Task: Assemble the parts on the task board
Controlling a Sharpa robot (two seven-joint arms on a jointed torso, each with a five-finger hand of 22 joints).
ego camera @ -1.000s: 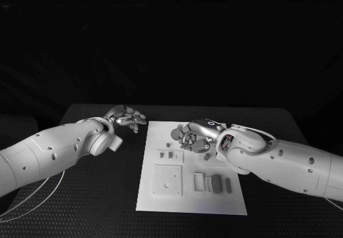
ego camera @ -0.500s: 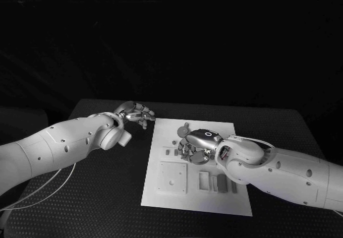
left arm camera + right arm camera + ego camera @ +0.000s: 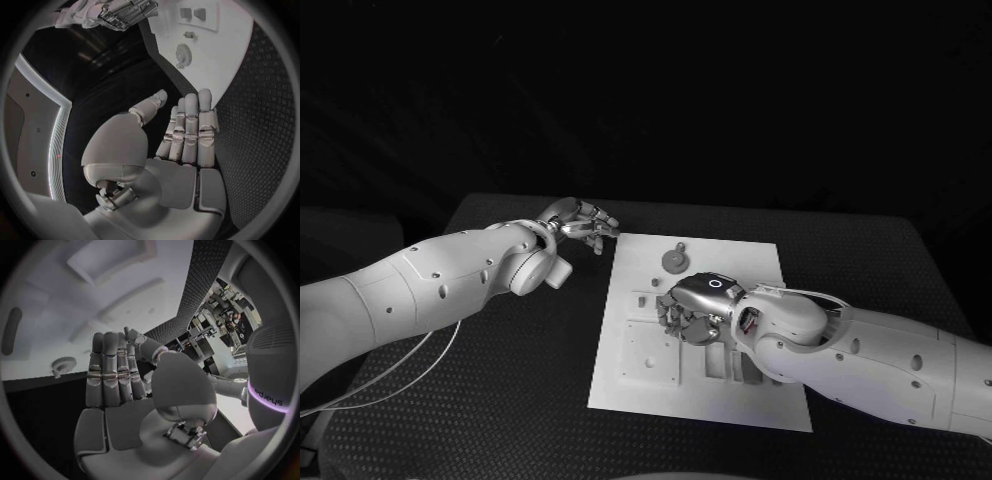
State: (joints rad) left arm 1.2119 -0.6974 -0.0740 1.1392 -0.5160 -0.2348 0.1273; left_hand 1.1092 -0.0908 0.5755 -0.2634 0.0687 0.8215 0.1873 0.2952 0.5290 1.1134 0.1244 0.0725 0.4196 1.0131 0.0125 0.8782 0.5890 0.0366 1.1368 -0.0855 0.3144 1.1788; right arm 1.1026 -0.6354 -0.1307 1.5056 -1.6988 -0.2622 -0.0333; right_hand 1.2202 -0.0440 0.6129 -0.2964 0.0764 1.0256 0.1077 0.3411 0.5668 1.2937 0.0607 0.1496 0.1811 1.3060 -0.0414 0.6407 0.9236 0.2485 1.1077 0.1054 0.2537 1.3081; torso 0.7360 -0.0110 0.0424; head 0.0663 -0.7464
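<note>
On the black table (image 3: 473, 400) lies the flat white rectangular task board (image 3: 733, 255), bearing small grey parts (image 3: 733, 362) and a round grey disc (image 3: 675, 261) near its far end. Right silver hand (image 3: 692, 308) hovers over the board's middle, fingers curled, most likely holding a small part. Left silver hand (image 3: 578, 222) hangs beside the board's far-left corner, released and empty.

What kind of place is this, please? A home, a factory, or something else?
Probably a robotics lab or test bench, not a home. A white task board with small parts lies on a black table against a dark backdrop, and only the right robot hand works there.
</note>
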